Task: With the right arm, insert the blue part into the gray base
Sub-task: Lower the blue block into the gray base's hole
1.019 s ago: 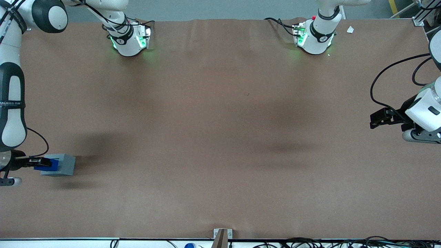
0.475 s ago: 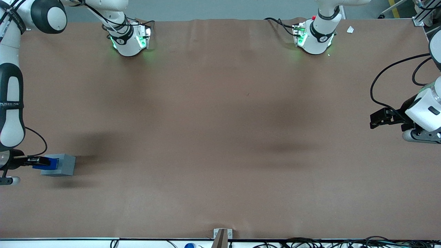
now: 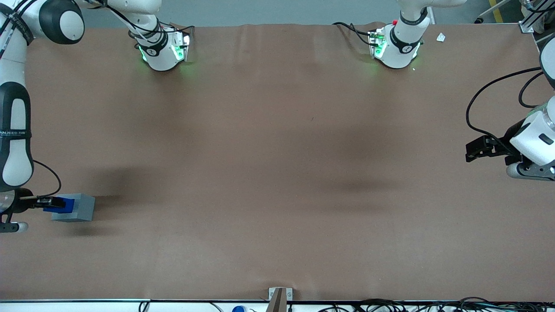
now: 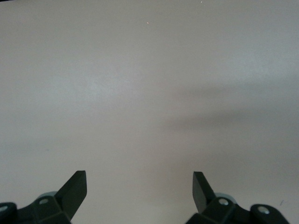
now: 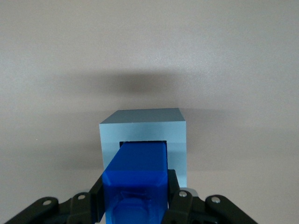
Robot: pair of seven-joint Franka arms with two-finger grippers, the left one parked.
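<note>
Slightly lower now: tool (image 5: 135, 205) clamped on rigid, smooth blue part (image 5: 138, 175), sides gripped, entering gray base (image 5: 143, 126) near desk (image 3: 277, 173) edge.

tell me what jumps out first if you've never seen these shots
The bright blue part stands out most, clamped in the right arm's tool with its leading end entering the square recess of the gray base. That cluster sits at the working arm's end of the brown table.
</note>
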